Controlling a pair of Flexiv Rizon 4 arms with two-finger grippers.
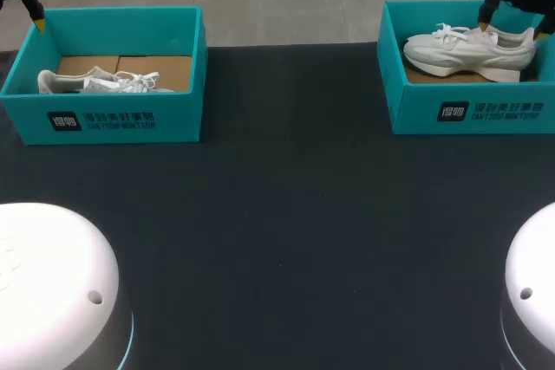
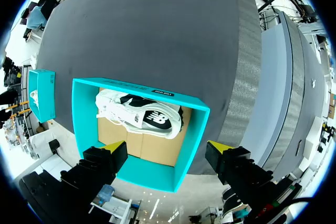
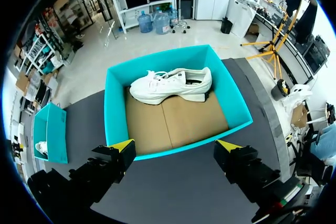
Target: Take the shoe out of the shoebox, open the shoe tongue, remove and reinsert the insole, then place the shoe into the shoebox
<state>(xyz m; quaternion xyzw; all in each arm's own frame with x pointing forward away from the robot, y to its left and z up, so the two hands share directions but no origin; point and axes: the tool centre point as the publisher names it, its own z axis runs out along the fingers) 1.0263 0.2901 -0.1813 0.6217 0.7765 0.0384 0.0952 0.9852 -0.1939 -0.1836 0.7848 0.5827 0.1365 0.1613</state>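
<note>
Shoe in right shoebox lies crosswise, toe leftward; left pincer, right pincer both released.

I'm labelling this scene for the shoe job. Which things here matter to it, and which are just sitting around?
Job: left shoebox, left shoe, right shoebox, right shoe, left gripper, right gripper, both open.
Just around: black table, white arm bases.

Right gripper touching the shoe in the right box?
Apart. Right wrist view: the right gripper is open, with both yellow tips at the shoebox's near wall. The white shoe lies by the far wall, with bare cardboard between them.
</note>
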